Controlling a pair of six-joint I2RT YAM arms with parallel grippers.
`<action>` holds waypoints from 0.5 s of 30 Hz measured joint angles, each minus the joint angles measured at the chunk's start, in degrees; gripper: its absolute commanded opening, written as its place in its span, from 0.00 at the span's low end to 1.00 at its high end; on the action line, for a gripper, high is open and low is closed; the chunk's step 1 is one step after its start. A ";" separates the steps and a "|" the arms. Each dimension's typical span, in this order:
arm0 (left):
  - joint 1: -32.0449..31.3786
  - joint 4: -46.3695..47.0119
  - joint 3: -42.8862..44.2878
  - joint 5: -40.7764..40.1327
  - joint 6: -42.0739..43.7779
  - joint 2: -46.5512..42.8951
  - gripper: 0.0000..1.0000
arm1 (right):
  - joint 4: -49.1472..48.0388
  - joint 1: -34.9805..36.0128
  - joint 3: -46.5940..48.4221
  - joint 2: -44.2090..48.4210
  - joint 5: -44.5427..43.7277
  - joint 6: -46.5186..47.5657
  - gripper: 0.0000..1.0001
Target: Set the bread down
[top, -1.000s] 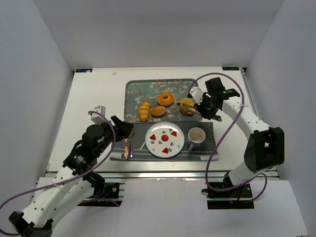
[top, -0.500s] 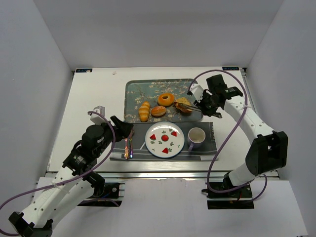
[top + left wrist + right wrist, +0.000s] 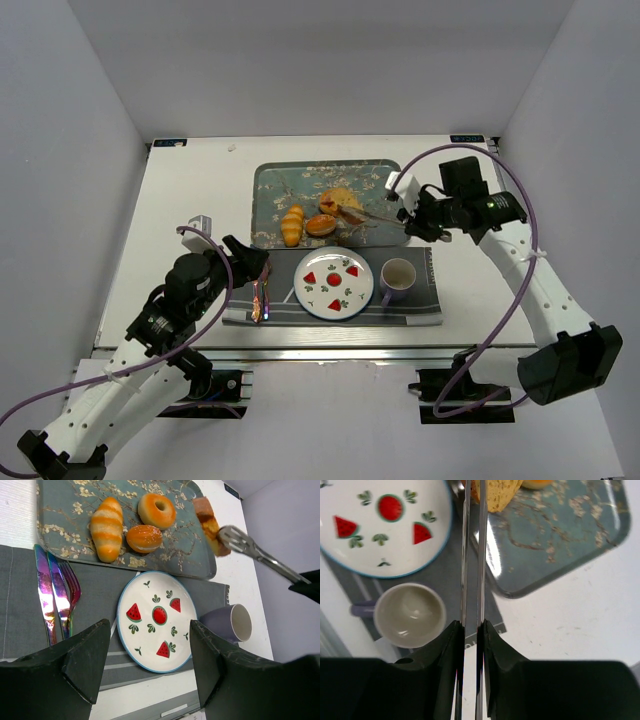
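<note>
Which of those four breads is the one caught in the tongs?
The chunky brown-crusted slice, gripped by the tongs; the striped roll, ring doughnut and round bun lie loose on the tray.

Polished metal tongs, glossy teal floral tray, matt grey cloth placemat, iridescent mirror-finish metal cutlery, glazed watermelon-print plate.

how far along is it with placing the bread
Done: the right gripper is shut on the tongs, and the tongs pinch a bread piece. In hand: that piece appears lifted over the tray. Left: carrying it to its spot, likely the watermelon plate, which holds no food yet, then releasing it. The left gripper sits open and idle.
</note>
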State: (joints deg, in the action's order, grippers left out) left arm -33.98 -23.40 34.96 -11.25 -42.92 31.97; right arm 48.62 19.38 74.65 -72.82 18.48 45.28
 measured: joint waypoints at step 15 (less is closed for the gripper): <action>0.00 -0.17 0.00 -0.02 -0.02 0.02 0.74 | 7.04 13.03 -7.69 2.08 -0.17 3.34 0.01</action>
State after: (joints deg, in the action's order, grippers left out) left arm -33.98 -23.57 34.96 -11.27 -42.94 31.99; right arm 55.66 32.40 66.96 -70.74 18.31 48.62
